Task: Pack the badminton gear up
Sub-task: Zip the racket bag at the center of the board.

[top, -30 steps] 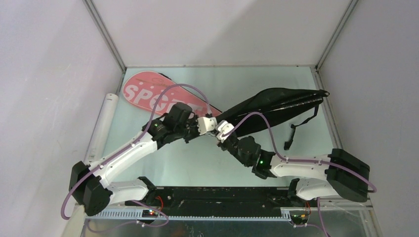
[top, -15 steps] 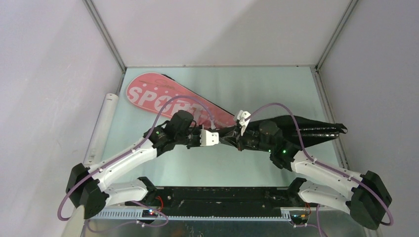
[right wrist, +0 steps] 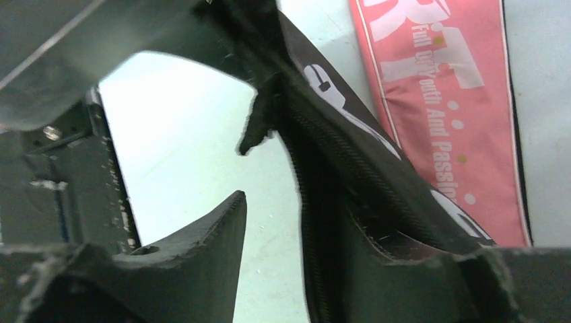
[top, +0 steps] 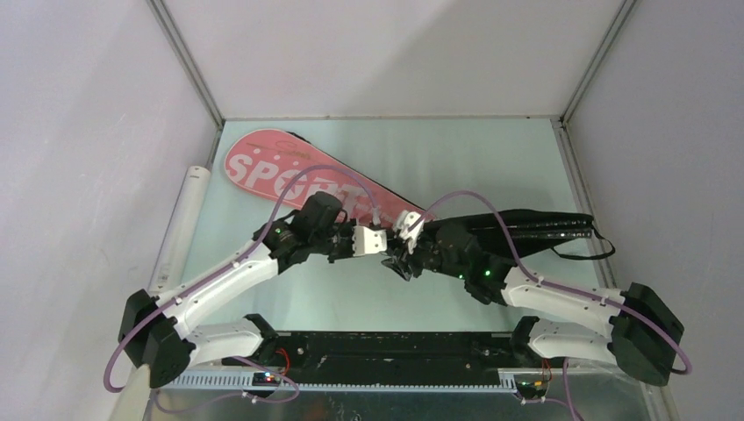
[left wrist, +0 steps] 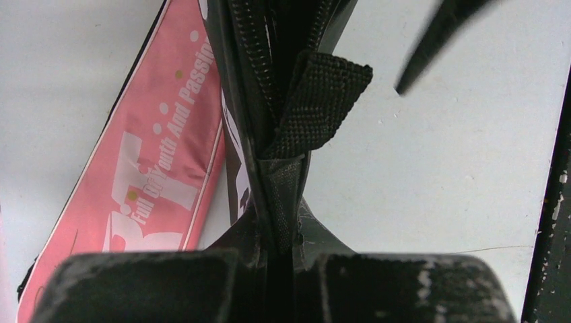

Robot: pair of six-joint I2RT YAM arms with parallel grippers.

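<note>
The left hand (top: 373, 241) reaches to the middle of the pale green surface (top: 474, 158) and is clamped on the narrow end of the black zippered fabric bag (top: 526, 230). In the left wrist view its two dark fingers (left wrist: 148, 289) press together on the bag's end seam. The zipper runs away from them, and a woven black tab (left wrist: 316, 101) is folded over just beyond the grip. From that hold the bag stretches toward the right side of the surface, with its wide end near the right edge. A thin black strap (top: 586, 253) loops out beside that end.

The right hand (top: 405, 254) sits just beside the left one, at the same narrow end of the black bag. Its fingers stand apart. In the right wrist view one pointed finger (right wrist: 209, 242) has bare surface between it and the bag's zippered edge. The other finger is mostly hidden behind the fabric, so the bag lies between them unpinched. Whether that far finger touches the bag I cannot tell.

The pink racket-shaped bag (top: 281, 167) with white "SPORT" lettering lies flat on the surface. Its wide end is at the far left and its narrow end runs diagonally toward the two hands, where the black bag's end crosses just over its edge. The long translucent white tube (top: 180, 228) lies along the left edge of the surface, beside the left arm and apart from both hands.
</note>
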